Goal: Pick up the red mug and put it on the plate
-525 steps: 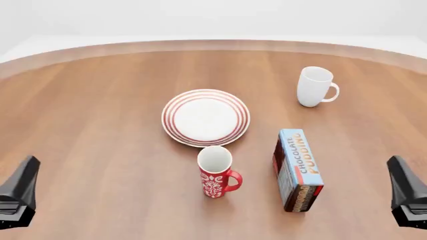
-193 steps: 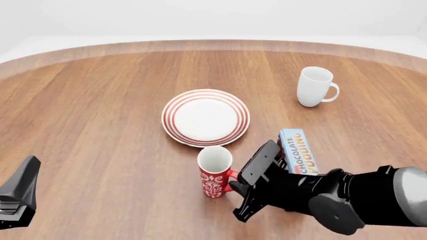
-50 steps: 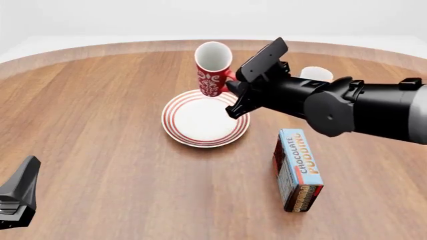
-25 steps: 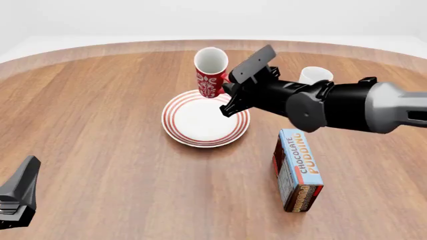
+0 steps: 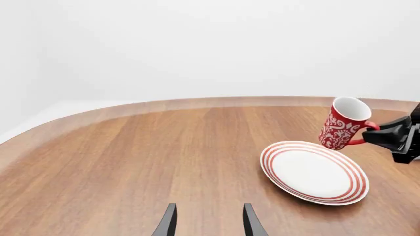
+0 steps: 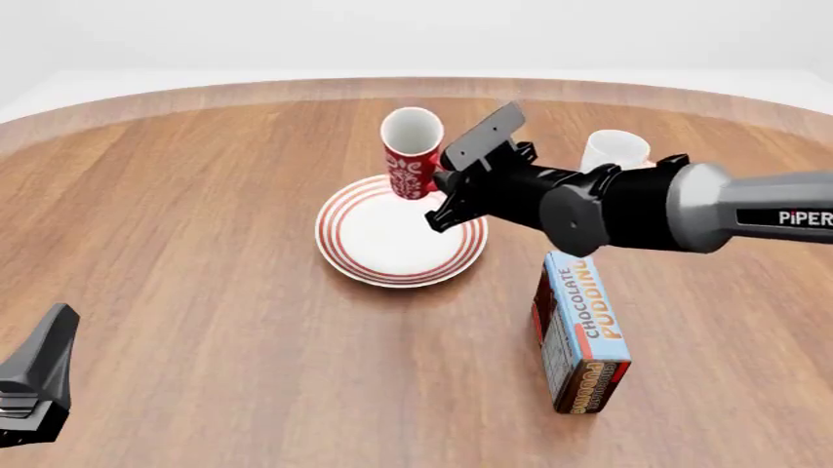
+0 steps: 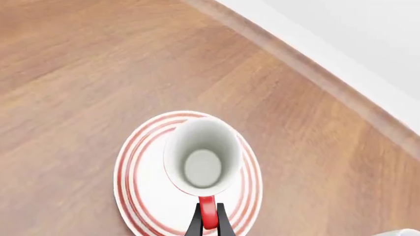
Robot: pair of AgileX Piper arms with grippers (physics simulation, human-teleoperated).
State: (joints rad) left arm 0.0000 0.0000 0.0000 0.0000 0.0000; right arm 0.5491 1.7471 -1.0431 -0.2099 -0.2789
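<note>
Left wrist view: the red mug (image 5: 345, 123) hangs in the air, clear of the plate (image 5: 314, 171), above the plate's far rim and tilted a little, mouth up. My right hand (image 5: 396, 139) comes in from the side and grips the loop handle. My left hand (image 5: 207, 222) sits low over the table (image 5: 131, 157), fingers parted and empty, well apart from the plate. Front view: mug (image 6: 412, 153) over the far edge of the plate (image 6: 390, 239), right hand (image 6: 458, 180) just beside it on the handle side, so the mug lies beyond the hand towards the left of this view. The white mug (image 6: 612, 149) is partly hidden behind my right arm, and the pudding box (image 6: 580, 331) stands nearer me; both are off the drop line. Right wrist view: I look straight down into the mug (image 7: 201, 162); the plate (image 7: 141, 196) rings it all round, with the mug offset toward one rim. My fingers (image 7: 195, 227) are narrow, pinching the handle. Judgement: the mug's axis is near vertical, so what is left is a short shift to centre and a straight descent; the right arm does it.
</note>
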